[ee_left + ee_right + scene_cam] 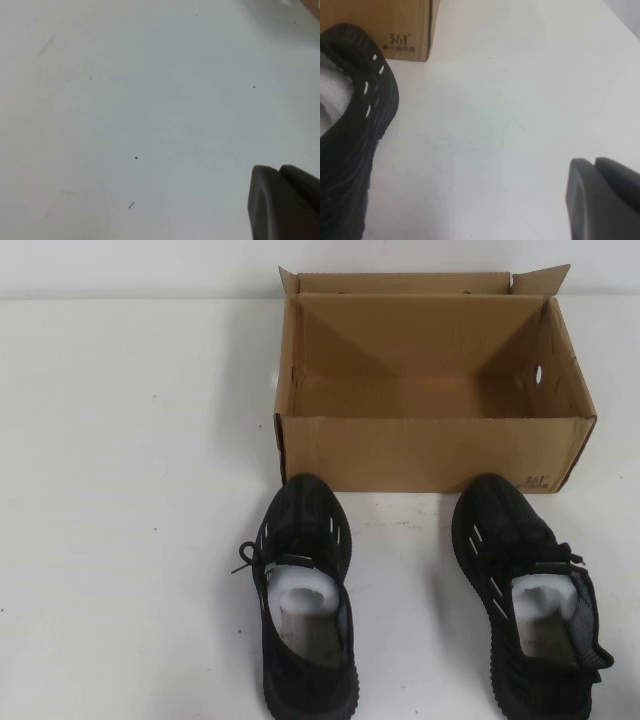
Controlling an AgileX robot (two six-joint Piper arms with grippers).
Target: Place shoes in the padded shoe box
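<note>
The brown cardboard shoe box (430, 452) stands open at the back middle of the table, empty inside. Two black knit sneakers with white dashes and white paper stuffing lie in front of it, toes toward the box: the left shoe (302, 540) and the right shoe (510, 530). Neither arm shows in the high view. My left gripper (279, 169) is shut and empty over bare table. My right gripper (594, 161) is shut and empty, beside the right shoe (355, 150) and apart from it. The box's printed corner (380, 25) also shows there.
The white table (130, 490) stretches wide to the left of the box and shoes, with a narrower strip on the right. A bare gap lies between the two shoes.
</note>
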